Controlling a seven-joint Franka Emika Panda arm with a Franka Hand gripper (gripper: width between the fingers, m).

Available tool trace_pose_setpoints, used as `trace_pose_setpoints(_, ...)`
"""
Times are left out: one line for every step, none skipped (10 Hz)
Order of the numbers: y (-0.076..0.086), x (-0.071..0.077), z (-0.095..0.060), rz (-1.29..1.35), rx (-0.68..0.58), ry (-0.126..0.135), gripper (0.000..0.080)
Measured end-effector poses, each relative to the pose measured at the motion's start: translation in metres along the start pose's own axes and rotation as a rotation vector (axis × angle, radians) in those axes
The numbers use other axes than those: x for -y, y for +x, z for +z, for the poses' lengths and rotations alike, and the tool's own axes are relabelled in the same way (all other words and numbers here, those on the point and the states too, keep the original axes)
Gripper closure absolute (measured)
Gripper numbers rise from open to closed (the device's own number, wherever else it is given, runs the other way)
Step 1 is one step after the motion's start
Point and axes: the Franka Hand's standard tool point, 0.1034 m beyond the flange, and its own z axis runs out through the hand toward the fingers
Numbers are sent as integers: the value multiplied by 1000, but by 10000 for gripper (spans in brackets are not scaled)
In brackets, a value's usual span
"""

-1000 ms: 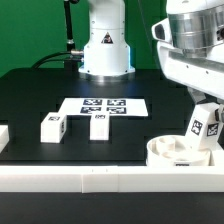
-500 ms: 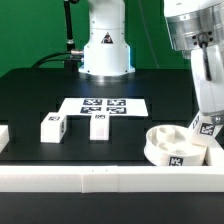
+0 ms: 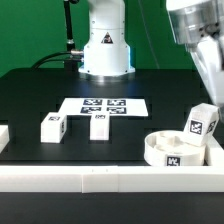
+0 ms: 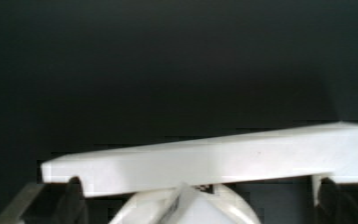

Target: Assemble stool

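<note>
The round white seat (image 3: 172,152) lies at the exterior view's right, against the front rail, sockets up. My gripper (image 3: 207,103) is open and has let go of one white tagged leg (image 3: 204,124), which is tilted at the seat's right rim. The leg touches the seat. In the wrist view the leg (image 4: 211,160) points up between my fingers, my gripper (image 4: 194,188) open. Two more tagged legs (image 3: 52,127) (image 3: 99,125) lie on the black table left of centre.
The marker board (image 3: 103,104) lies flat behind the two loose legs. The robot base (image 3: 105,50) stands at the back. A long white rail (image 3: 90,181) edges the table front, and a white block (image 3: 4,135) sits at the left edge.
The arm has swung up and to the exterior view's right. The leg was tilted by the seat's rim half a second ago and now stands more upright.
</note>
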Motion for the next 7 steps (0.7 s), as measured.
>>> trace_pose_setpoints(-1, -6, -5, -54, 4, 6, 151)
trace_pose_setpoints(1, -7, -3, -172, 2, 1, 151)
trace_pose_setpoints(1, -7, -2, -258, 1, 0, 150)
trace_pose_setpoints(1, -7, -1, -357, 1, 0, 150)
trace_pose_setpoints(2, -7, -1, -454, 1, -1, 150)
trace_pose_setpoints(3, -11, -1, -596, 2, -25, 150)
trace_pose_setpoints(6, -15, -2, -735, 2, -72, 150)
